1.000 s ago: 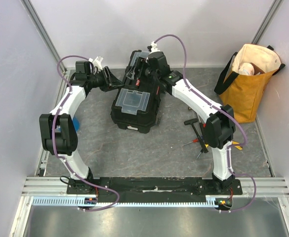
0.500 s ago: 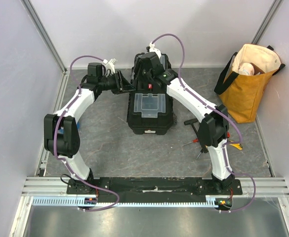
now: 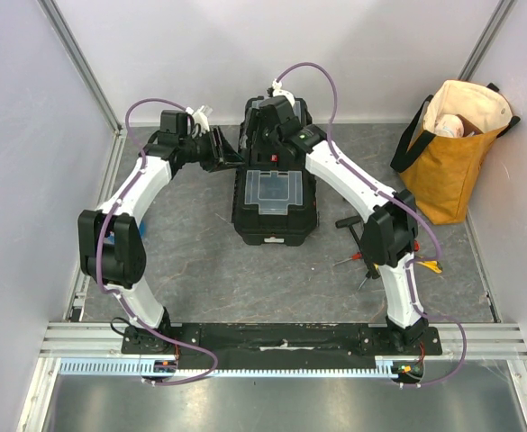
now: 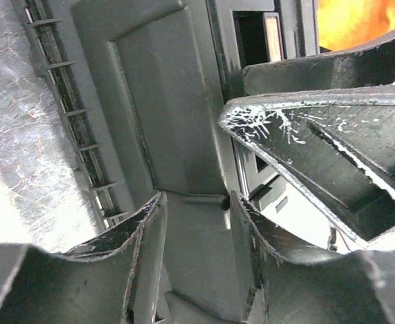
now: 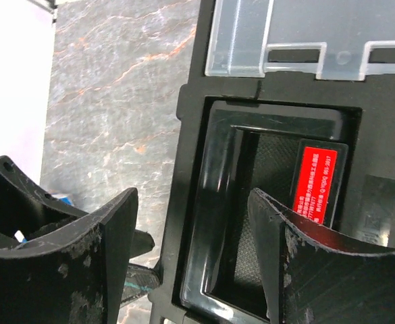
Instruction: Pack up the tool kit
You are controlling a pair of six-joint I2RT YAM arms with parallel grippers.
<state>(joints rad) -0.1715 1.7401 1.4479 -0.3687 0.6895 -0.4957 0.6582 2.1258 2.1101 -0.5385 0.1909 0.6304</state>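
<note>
Toolbox [image 3: 277,216]: left gripper [image 4: 196,202] part open at its side; right gripper [image 5: 194,196] spread, straddling rim.

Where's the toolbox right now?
Overhead view: the toolbox stands mid-table near the back wall, the left gripper and right gripper at its far end, the yellow bag to its right.

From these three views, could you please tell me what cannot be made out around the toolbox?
- Far half of the toolbox: top view, the right arm covers it.
- The left end effector: the left wrist view is too close, so whether it clamps the toolbox is unclear.
- The loose tools: top view, too small, partly behind the same arm.
- Contents of the tote bag: top view, too small.
</note>
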